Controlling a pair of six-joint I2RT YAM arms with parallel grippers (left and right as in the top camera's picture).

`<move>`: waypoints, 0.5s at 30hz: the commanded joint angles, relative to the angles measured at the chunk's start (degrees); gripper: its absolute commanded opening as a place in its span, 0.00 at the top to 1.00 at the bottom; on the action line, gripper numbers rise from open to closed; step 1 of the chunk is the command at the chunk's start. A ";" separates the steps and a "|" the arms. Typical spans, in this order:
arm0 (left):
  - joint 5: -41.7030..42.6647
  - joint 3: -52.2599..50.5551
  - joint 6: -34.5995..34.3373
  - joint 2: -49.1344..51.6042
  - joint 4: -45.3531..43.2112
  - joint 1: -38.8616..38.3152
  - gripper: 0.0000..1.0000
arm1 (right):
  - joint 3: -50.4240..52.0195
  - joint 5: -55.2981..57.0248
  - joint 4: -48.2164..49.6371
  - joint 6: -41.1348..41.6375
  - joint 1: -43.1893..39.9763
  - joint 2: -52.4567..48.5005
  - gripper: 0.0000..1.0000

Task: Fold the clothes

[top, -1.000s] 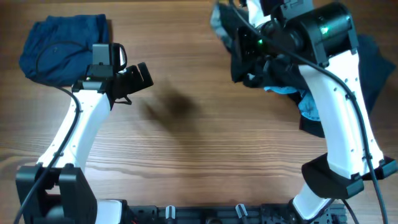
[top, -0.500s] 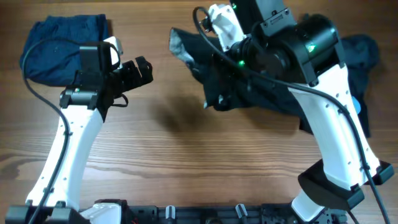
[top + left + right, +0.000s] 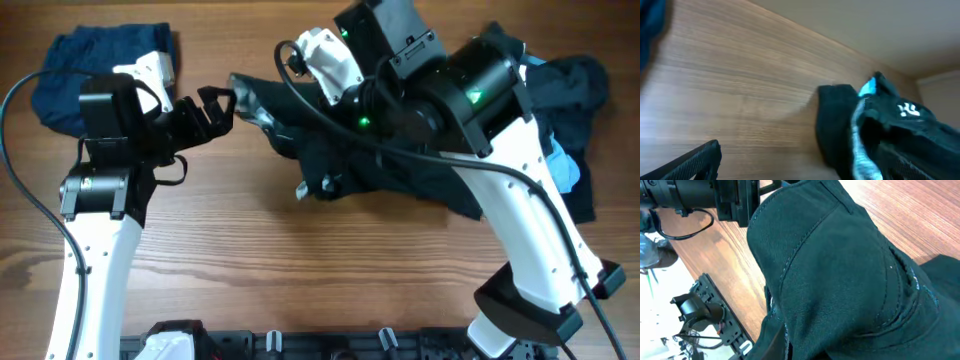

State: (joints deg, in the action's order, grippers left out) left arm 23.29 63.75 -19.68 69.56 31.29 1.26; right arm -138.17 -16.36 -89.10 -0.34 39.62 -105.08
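The large black shorts (image 3: 400, 165) hang from my right gripper (image 3: 795, 345), which is shut on the fabric; the cloth fills the right wrist view (image 3: 840, 265) and buries the fingers. In the overhead view the right wrist hides that gripper. The shorts' pale grey edge (image 3: 245, 95) reaches toward my left gripper (image 3: 215, 108), which is open and just left of it, not touching. In the left wrist view the shorts (image 3: 837, 125) show a pale grey band and white lettering (image 3: 907, 109). My left gripper (image 3: 810, 167) is open in front of them.
A navy-blue piece (image 3: 90, 60) lies at the back left behind the left arm. A pile of dark clothes (image 3: 575, 85) with a light-blue piece (image 3: 566, 172) sits at the back right. Bare wooden table (image 3: 300, 270) lies in front.
My right arm has dragged the black shorts leftward from the right pile to the table's middle. My left gripper has moved up toward the shorts' edge.
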 commanded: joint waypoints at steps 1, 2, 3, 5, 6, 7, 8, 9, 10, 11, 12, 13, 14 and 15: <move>6.54 0.79 -0.09 -0.15 -1.53 0.37 0.00 | -1.79 -1.70 0.85 -1.20 1.40 2.23 0.96; 6.97 0.79 -0.09 -0.04 -1.68 0.37 0.00 | -1.79 -1.70 0.92 -1.22 1.68 2.23 0.96; 7.26 0.79 -0.09 0.31 -1.75 0.35 0.00 | -1.79 -1.70 1.01 -1.18 2.08 2.23 0.96; 7.37 0.79 -0.11 1.05 -1.62 0.35 0.00 | -1.79 -1.70 1.14 -1.18 2.60 2.23 0.96; 7.37 0.79 -0.11 1.55 -1.49 0.35 0.05 | -1.79 -1.70 1.27 -1.20 2.84 2.23 0.96; 7.37 0.79 -0.13 2.03 -1.49 0.35 0.15 | -1.79 -1.70 1.31 -1.18 2.91 2.23 0.96; 7.37 0.79 -0.28 2.36 -1.53 0.35 0.31 | -1.79 -1.70 1.36 -1.18 2.91 2.23 0.96; 7.37 0.79 -0.33 2.60 -1.55 0.35 0.42 | -1.79 -1.70 1.38 -1.18 2.91 2.23 0.96; 7.34 0.79 -0.31 2.84 -1.60 0.35 0.62 | -1.79 -1.64 1.40 -1.18 2.91 2.23 0.96; 7.32 0.76 -0.31 2.97 -1.97 0.37 0.87 | -1.79 -0.79 1.40 -1.14 2.91 2.23 0.96; 6.88 0.79 -0.28 3.02 -3.15 0.39 0.96 | -1.79 1.09 1.42 -0.66 2.91 2.23 0.96; 5.49 0.79 -0.28 2.99 -3.96 0.55 0.96 | -1.77 4.28 1.42 0.66 2.91 2.23 0.96; 2.43 0.79 -0.31 2.82 -4.83 0.87 0.96 | -1.77 8.96 1.38 2.64 2.89 2.23 0.96; -0.98 0.79 -0.33 2.60 -5.51 1.57 0.96 | -1.77 13.92 1.29 4.35 2.89 2.23 0.96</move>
State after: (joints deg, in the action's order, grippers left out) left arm 29.34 63.75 -20.27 72.38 27.35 1.30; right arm -138.17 -13.47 -88.23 0.38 42.24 -105.08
